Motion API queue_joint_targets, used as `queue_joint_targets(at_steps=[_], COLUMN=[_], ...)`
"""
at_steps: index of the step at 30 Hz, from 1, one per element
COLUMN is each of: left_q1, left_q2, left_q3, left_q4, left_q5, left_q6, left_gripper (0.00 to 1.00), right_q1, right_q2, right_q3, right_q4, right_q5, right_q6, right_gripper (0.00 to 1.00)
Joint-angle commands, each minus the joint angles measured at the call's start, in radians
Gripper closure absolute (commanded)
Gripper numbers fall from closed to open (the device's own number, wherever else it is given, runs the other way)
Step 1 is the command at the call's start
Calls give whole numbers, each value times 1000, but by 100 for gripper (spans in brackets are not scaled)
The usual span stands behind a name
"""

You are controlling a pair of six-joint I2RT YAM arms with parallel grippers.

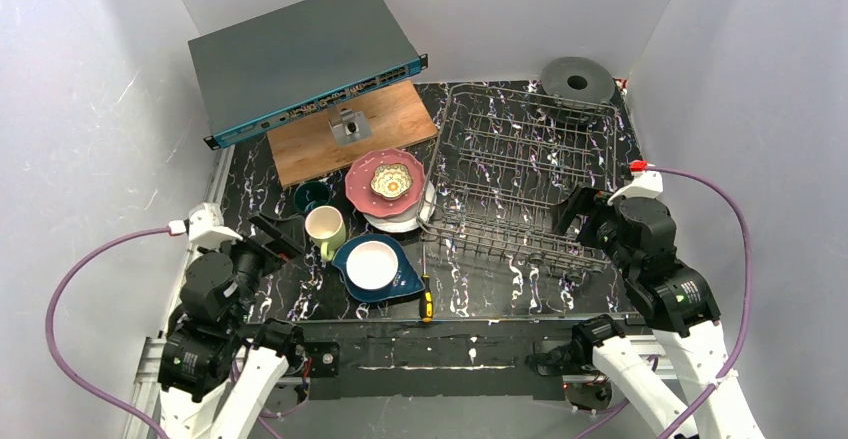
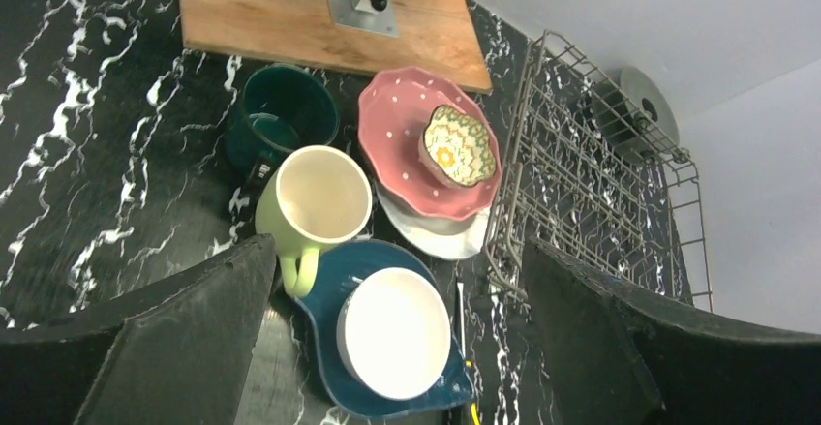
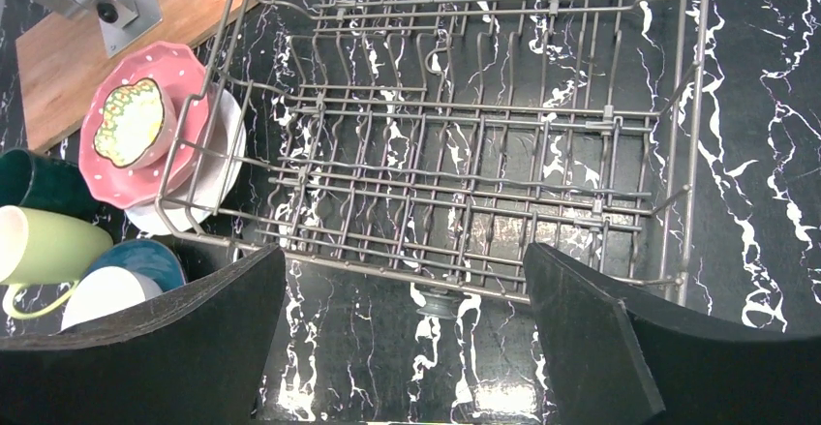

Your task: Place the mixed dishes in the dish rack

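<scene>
Hovering above the near left part of the black marbled tabletop point(image 1: 262, 174), the left fingers point(image 2: 184, 338) are spread wide and hold nothing. Their wrist camera looks down on the cluster of dishes. The right fingers point(image 3: 620, 348) are just as wide apart and equally empty, poised over the near edge of the dish rack point(image 1: 525, 174).

The wire rack sits on the right half of the tabletop, and every dish lies outside it to its left. Closest to its left wall is a stack. A white plate point(image 1: 397, 224) lies at the bottom and the pink white-dotted plate point(image 1: 360, 187) lies on it. The small flower-shaped dish point(image 1: 391, 180) rests in the pink plate's middle, slightly tilted.

Nearer the arms, the dark blue plate point(image 1: 402, 281) carries the white bowl point(image 1: 372, 264), mouth up. The pale yellow-green mug point(image 1: 326, 229) stands just beside the blue plate's far left edge with its handle turned toward that plate. The dark teal mug point(image 1: 311, 196) stands right behind it; whether the two mugs touch cannot be told.

A yellow-and-black-handled screwdriver point(image 1: 425, 297) lies between the blue plate and the rack's near left corner. Beyond the dishes a wooden board point(image 1: 400, 119) supports a grey network switch point(image 1: 300, 59). A grey round disc point(image 1: 577, 81) sits behind the rack.
</scene>
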Motion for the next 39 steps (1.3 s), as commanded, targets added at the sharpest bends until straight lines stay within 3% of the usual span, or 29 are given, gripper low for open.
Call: queue_joint_targets(at_steps=[1,3,11,15,19,24,29,35,39], left_q1=[-1,-3,-2,-2,-2,-2,-2,7,32], left_q2=[58,84,59,148,274,409,520,662,754], left_q3=[135,184,101,106,123,103,79,80,85], left_q4=[-243,-319,-257,-313,-352,-363,-261,-175,-127], left_q5=[31,84,308,269,215,126,71,-6,4], left_q6=[-36,-22,-58,-78,-105,-183,-197,-141,-84], left_gripper=[1,1,1,1,1,12,21,36,37], right_q1=[2,3,3,3,3,3,3,7,33], right_q2=[-2,20,108,149,194,238,253,255,260], right_q3=[23,42,24,43,64,69,55,-23,-54], right_q4=[32,32,69,68,96,128,144,217,245], right_q5=[-23,-34,-188,-217,-359,-469,-575,-688,-718], right_q6=[-26,-30,6,54,25,39,64,119,131], right_gripper=[0,0,0,0,0,0,0,0,0])
